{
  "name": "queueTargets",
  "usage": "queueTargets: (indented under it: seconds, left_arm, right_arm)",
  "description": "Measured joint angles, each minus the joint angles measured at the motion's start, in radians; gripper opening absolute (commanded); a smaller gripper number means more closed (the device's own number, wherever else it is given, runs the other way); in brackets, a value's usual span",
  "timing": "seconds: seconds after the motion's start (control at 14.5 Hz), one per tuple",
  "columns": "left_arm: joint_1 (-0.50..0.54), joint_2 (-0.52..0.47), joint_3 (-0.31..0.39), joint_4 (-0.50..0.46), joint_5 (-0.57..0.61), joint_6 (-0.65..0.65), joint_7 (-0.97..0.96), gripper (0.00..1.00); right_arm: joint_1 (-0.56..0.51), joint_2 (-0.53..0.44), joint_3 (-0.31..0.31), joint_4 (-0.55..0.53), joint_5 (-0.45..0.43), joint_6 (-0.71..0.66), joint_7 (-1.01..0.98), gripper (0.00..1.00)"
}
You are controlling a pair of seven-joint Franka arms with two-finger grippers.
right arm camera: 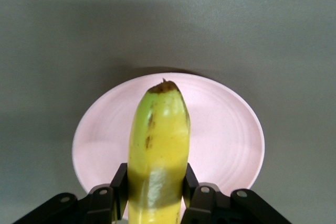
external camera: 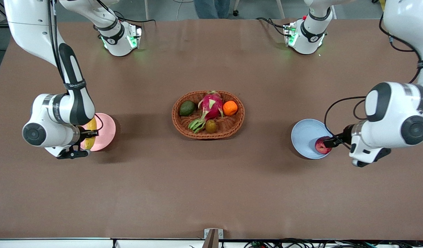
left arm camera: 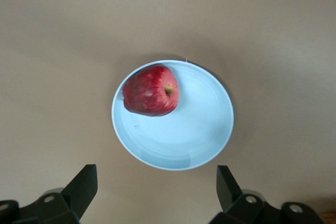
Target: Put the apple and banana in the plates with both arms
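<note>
The dark red apple (external camera: 320, 146) lies in the light blue plate (external camera: 304, 136), near its rim toward the left arm's end of the table. In the left wrist view the apple (left arm camera: 151, 91) rests alone on the blue plate (left arm camera: 194, 135). My left gripper (external camera: 330, 142) is open and empty above the plate's edge (left arm camera: 156, 170). My right gripper (external camera: 89, 134) is shut on the yellow banana (external camera: 91, 124) and holds it over the pale pink plate (external camera: 106, 132). In the right wrist view the banana (right arm camera: 159, 145) points its dark tip across the pink plate (right arm camera: 226, 129), between the fingers of the right gripper (right arm camera: 155, 174).
A brown wicker basket (external camera: 232, 127) stands at the table's middle between the two plates. It holds a pink dragon fruit (external camera: 211, 105), an orange (external camera: 230, 107), a dark green avocado (external camera: 187, 108) and a kiwi (external camera: 210, 126).
</note>
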Motion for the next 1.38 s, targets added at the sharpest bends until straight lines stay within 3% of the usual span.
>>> queueTargets:
  seconds: [0.14,0.42,0.48,0.55,0.62,0.9,1.18,1.38]
  left_arm:
    - [-0.001,-0.022,0.0,0.057,0.0,-0.036,0.018,1.0]
    - [0.001,-0.112,0.001,0.092,0.0,-0.05,0.152,1.0]
    - [0.002,-0.144,0.004,0.094,0.0,-0.06,0.194,1.0]
    - [0.002,-0.178,0.007,0.095,0.0,-0.079,0.241,1.0]
    - [0.002,-0.211,0.008,0.095,0.0,-0.103,0.282,1.0]
    - [0.002,-0.3,0.009,0.094,0.0,-0.156,0.378,1.0]
    - [-0.014,-0.337,0.023,0.092,0.0,-0.226,0.434,1.0]
    - [-0.098,-0.361,0.099,0.082,-0.019,-0.276,0.434,1.0]
  right_arm:
    - [0.001,0.003,0.002,-0.032,-0.013,0.04,0.0,0.08]
    - [0.003,0.009,0.003,-0.067,-0.029,0.074,0.0,0.21]
    - [0.003,0.014,0.003,-0.071,-0.03,0.075,0.0,0.44]
    - [0.003,0.02,0.003,-0.072,-0.03,0.076,0.0,0.8]
    - [0.003,0.026,0.003,-0.072,-0.03,0.076,0.0,1.0]
    - [0.003,0.013,0.004,-0.032,-0.03,0.004,0.001,1.0]
    - [0.003,-0.062,0.003,0.177,-0.03,-0.252,0.002,1.0]
    - [0.003,-0.101,0.002,0.366,-0.03,-0.43,0.01,1.0]
